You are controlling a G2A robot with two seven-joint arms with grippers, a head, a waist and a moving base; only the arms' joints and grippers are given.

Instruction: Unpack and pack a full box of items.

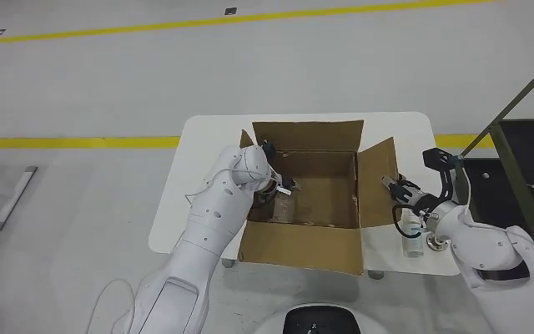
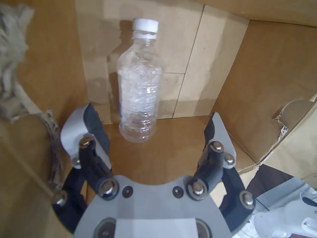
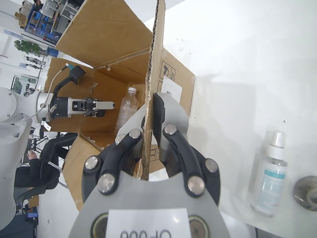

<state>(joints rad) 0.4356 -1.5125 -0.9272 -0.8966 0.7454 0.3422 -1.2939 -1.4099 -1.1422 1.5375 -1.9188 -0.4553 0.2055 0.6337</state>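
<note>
- Looking down from above, I saw an open cardboard box (image 1: 300, 244) sitting on a white table (image 1: 209, 167) with its flaps folded outward.
- A clear plastic bottle (image 2: 138, 87) with a white cap was inside the box, near its left wall. It lay on its side.
- The left gripper (image 2: 151, 118) was inside the box with its fingers spread wide. The base of the bottle sat just beyond the gap between them, and neither finger touched it.
- In my right wrist view, the same left gripper pointed at the side of the bottle, close but apart from it.
- The right gripper (image 3: 151, 107) was at the right side of the box. Its fingers were pressed onto the right flap (image 3: 158, 38), pinching the cardboard edge, one finger on each face.
- The flap stuck out sideways from the box where it was held.
- A small spray bottle (image 3: 270, 172) with a pale label and a white top was on the table outside the box, near the right gripper but not touching it.
- A round metal disc (image 3: 305, 193) lay on the table just beside the spray bottle.
</note>
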